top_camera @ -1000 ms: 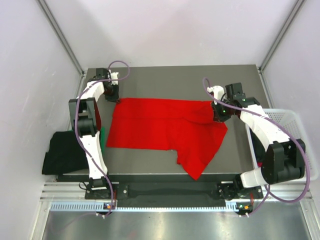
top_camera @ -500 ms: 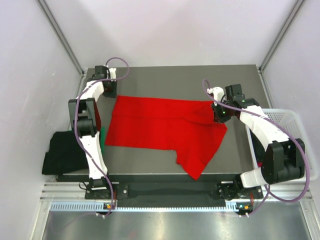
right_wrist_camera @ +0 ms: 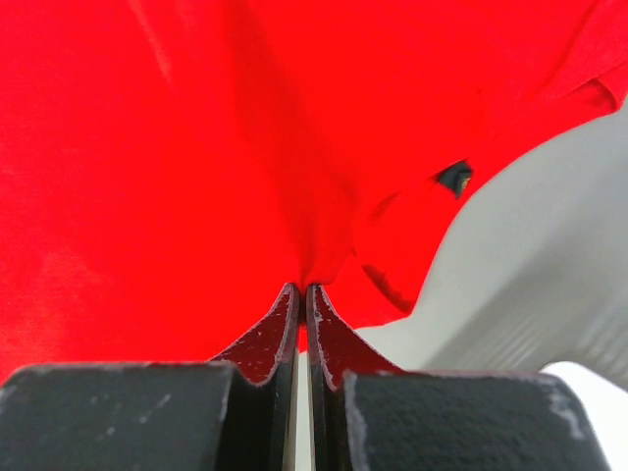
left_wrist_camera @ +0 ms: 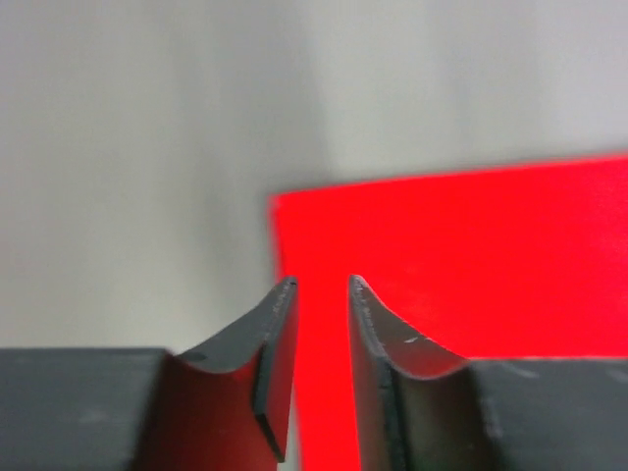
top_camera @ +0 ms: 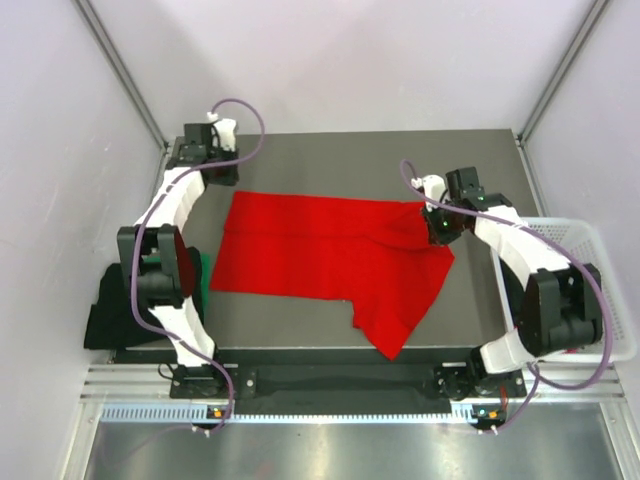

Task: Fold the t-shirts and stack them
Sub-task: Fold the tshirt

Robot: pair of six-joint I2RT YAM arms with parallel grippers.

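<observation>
The left gripper [top_camera: 220,178] is standing apart from the cloth, its jaws parted with nothing between them, having let go of the far-left corner it was pinching a second ago and drawn back toward the far-left corner of the table [top_camera: 350,160]; the red t-shirt [top_camera: 320,255] is lying spread across the table's middle, that corner now resting flat; the right gripper [top_camera: 437,228] is staying clamped on a bunched fold at the shirt's far-right edge; in my judgement, the spreading is ending and folding is not yet beginning. The white mesh basket [top_camera: 590,240] is sitting at the right edge; its contents are partly showing beside the arm; a black t-shirt [top_camera: 110,310] is lying off the table's left side.
</observation>
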